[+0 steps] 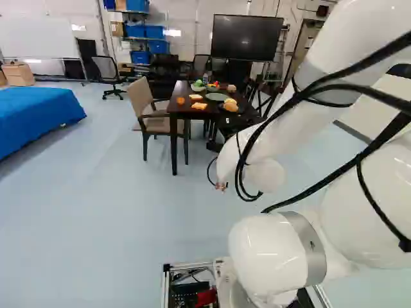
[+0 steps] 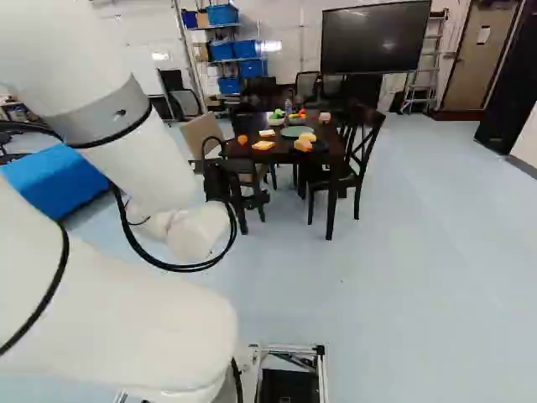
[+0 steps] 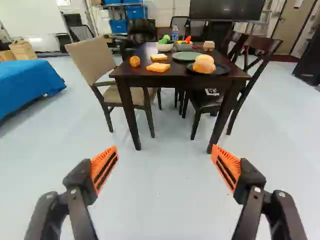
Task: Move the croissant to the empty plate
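In the right base view my gripper (image 2: 235, 186) is partly hidden by the arm, short of the dark table. The wrist view shows the gripper (image 3: 164, 167) open, its orange pads wide apart with only floor between them. Ahead, on the table (image 3: 165, 78), the golden-brown croissant (image 3: 204, 64) appears on a dark plate (image 3: 221, 69) near the front edge; its exact outline against other bread there cannot be told. Just behind it lies a bare grey-green plate (image 3: 186, 56), also visible as the plate (image 1: 217, 97) in the left base view.
Bread slices (image 3: 158, 67) and an orange fruit (image 3: 135, 61) lie on the table; bowls (image 3: 165, 47) and a bottle (image 3: 175, 33) stand behind. A beige chair (image 3: 94, 60) flanks one side, a dark chair (image 3: 255, 60) the other. A blue-covered surface (image 1: 37, 119) is off to the left.
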You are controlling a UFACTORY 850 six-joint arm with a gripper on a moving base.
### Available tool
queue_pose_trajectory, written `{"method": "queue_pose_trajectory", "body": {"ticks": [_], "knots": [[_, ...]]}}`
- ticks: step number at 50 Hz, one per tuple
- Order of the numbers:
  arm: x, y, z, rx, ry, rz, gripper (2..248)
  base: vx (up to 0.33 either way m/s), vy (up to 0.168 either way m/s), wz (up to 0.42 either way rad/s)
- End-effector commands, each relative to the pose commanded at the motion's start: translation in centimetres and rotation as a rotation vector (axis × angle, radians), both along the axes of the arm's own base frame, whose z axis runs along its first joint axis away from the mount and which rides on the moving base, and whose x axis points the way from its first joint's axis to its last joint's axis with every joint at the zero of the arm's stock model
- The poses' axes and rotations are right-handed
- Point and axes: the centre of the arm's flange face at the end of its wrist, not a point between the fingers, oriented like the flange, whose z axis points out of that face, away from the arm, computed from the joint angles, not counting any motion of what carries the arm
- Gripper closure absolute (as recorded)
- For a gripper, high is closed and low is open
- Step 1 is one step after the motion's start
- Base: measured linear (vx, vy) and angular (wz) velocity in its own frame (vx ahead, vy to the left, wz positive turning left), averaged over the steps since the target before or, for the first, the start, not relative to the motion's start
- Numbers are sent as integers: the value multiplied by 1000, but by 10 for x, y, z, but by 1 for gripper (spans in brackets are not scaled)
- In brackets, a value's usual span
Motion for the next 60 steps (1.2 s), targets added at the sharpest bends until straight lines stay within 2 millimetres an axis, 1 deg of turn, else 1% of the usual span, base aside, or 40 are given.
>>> {"method": "queue_pose_trajectory", "body": {"ticks": [33,60], "knots": [[0,0,0,0,0,0,3,10,0,-1],[0,0,0,0,0,0,3,159,-1,-19]]}}
